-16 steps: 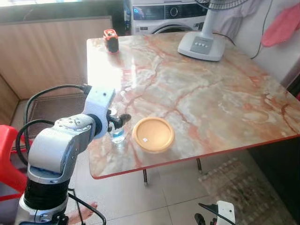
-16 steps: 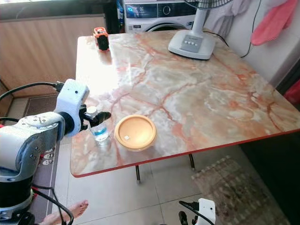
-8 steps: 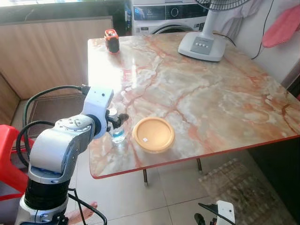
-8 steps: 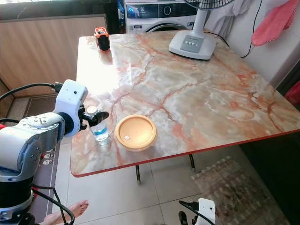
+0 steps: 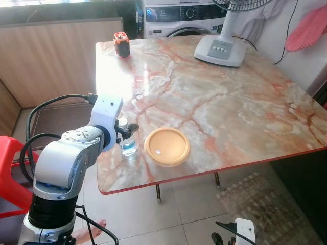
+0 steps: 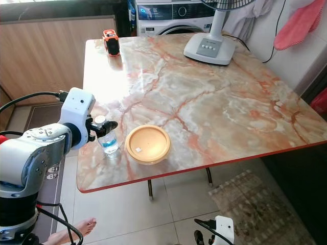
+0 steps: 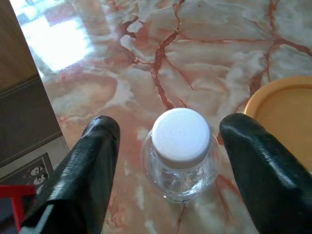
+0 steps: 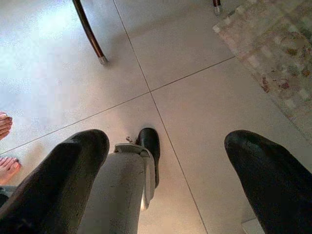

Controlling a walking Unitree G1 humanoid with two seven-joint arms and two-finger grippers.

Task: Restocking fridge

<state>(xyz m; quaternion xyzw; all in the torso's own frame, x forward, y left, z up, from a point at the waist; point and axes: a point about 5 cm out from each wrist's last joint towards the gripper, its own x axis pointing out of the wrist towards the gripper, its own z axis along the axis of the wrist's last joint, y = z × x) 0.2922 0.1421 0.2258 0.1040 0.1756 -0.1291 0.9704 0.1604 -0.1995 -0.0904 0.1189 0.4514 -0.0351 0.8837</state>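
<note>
A small clear water bottle [image 7: 180, 156] stands upright, white cap up, near the marble table's [image 5: 230, 107] front-left corner, just beside an orange lid [image 5: 167, 146]; its label is too small to read; the left gripper [image 7: 168, 161] straddles it with fingers spread wide, not touching; the right gripper [image 8: 165, 180] hangs open above the floor tiles [image 8: 195, 97].

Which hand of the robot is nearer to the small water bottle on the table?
Left. The left hand straddles the water bottle, fingers open either side. The right hand hangs low over the floor.
</note>
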